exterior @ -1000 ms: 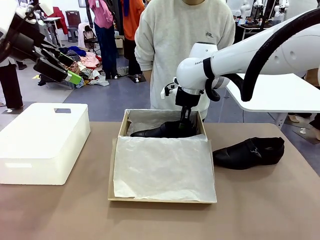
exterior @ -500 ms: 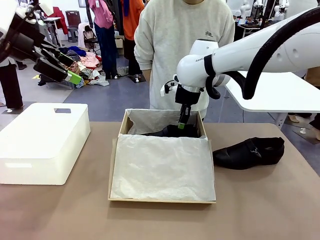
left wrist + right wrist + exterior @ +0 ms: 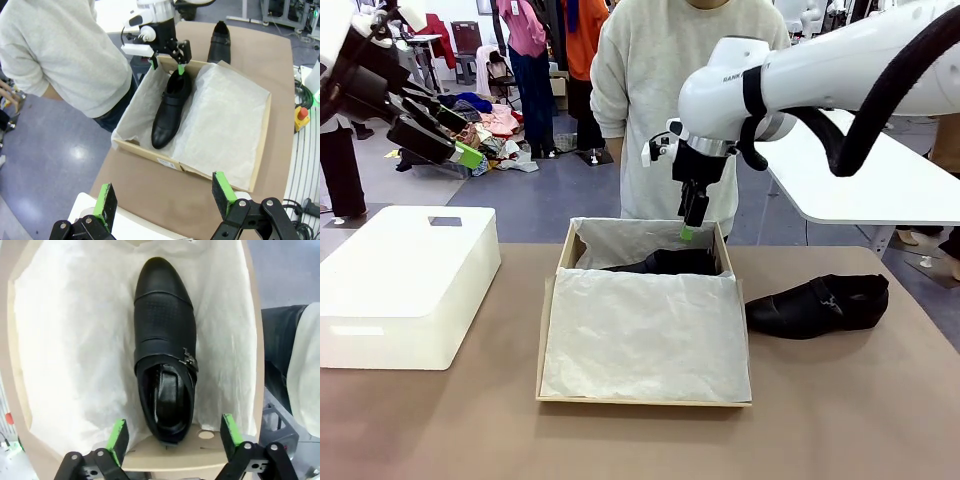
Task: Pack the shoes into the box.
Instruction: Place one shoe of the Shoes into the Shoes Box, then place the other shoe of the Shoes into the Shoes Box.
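One black shoe (image 3: 665, 263) lies on white tissue at the far end of the brown cardboard box (image 3: 564, 262). In the right wrist view the shoe (image 3: 165, 340) points toe away, heel nearest the camera. My right gripper (image 3: 690, 222) hangs open just above the heel end, touching nothing, its green pads (image 3: 117, 436) spread wider than the shoe. The other black shoe (image 3: 817, 304) lies on the table right of the box. My left gripper (image 3: 455, 140) stays high at the far left, open and empty (image 3: 165, 197), looking down on the box (image 3: 150, 155).
A white plastic bin (image 3: 405, 285) stands on the table's left side. A person in a light sweatshirt (image 3: 680, 80) stands right behind the box. A white table (image 3: 880, 180) sits at the back right. Tissue paper (image 3: 645, 335) covers the box's near part.
My right gripper has let go of the shoe in the box and risen clear of it. The shoe has settled lower on the tissue. The left arm has not moved.
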Robot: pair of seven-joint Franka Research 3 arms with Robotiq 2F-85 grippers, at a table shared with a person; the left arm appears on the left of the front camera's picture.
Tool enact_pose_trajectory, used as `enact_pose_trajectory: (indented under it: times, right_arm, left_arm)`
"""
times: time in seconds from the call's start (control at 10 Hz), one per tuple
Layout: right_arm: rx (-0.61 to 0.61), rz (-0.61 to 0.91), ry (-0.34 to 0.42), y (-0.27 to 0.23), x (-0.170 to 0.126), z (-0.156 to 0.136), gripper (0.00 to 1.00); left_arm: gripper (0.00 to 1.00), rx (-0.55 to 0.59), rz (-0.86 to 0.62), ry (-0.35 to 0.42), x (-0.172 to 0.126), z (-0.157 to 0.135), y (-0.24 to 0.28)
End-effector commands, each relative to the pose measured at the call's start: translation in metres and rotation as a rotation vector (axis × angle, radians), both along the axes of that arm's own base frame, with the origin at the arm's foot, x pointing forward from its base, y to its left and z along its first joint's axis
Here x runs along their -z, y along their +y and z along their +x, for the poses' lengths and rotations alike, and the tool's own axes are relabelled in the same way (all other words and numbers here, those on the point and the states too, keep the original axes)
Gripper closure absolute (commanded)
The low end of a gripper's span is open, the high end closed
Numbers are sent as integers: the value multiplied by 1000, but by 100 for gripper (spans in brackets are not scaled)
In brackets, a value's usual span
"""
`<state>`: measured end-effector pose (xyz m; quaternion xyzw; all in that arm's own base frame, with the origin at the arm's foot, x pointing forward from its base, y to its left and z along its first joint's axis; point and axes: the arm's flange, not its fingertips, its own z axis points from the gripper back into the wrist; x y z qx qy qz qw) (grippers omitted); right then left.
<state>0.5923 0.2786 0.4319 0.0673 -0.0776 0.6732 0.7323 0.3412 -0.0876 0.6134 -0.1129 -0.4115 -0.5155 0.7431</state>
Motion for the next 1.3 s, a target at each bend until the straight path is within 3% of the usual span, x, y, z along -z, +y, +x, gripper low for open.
enact_pose_trajectory:
  times: [0.0, 0.2, 0.3, 1.1, 1.2]
  right_arm:
    - [-30, 25, -17, -11, -3, -16, 0]
    - [-40, 15, -41, -17, -13, -33, 0]
    - [-20, -1, -14, -2, -11, -10, 0]
    - [-27, -2, -10, -3, -8, -14, 0]
    - [-24, -8, -44, -14, -28, -17, 0]
  left_arm:
    - [0, 22, -8, -3, 2, 1, 2]
    - [0, 22, -8, -3, 2, 1, 2]
    - [0, 22, -8, -3, 2, 1, 2]
    - [0, 22, -8, -3, 2, 1, 2]
    - [0, 22, -8, -3, 2, 1, 2]
